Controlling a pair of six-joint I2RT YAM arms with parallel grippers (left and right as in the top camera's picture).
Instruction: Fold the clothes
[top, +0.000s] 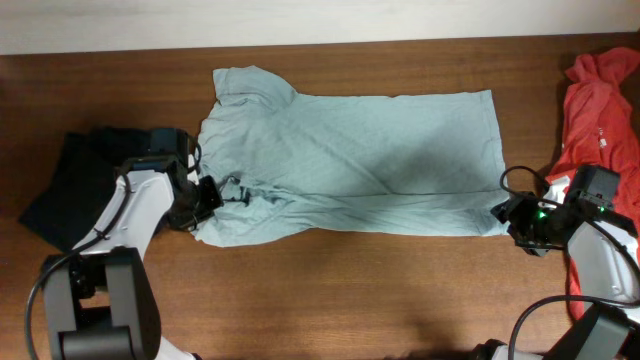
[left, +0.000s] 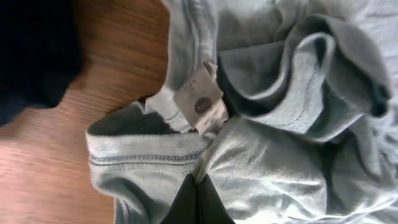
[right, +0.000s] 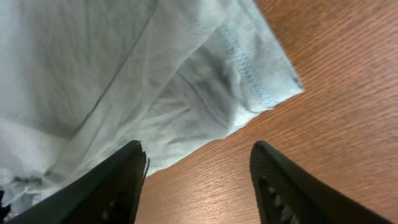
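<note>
The pale grey-blue T-shirt (top: 350, 160) lies folded lengthwise on the wooden table, neck end to the left, hem to the right. My left gripper (top: 212, 193) is shut on the shirt's cloth near the collar; in the left wrist view the closed fingers (left: 198, 186) pinch the fabric (left: 273, 168) just below the white neck label (left: 200, 99). My right gripper (top: 512, 215) is open at the shirt's lower right hem corner. In the right wrist view its fingers (right: 199, 162) spread over bare wood, with the hem corner (right: 249, 87) just ahead.
A dark navy garment (top: 70, 185) lies at the left by my left arm, also in the left wrist view (left: 34, 50). A red-orange garment (top: 600, 110) lies at the right edge. The table's far edge meets a white wall (top: 300, 20).
</note>
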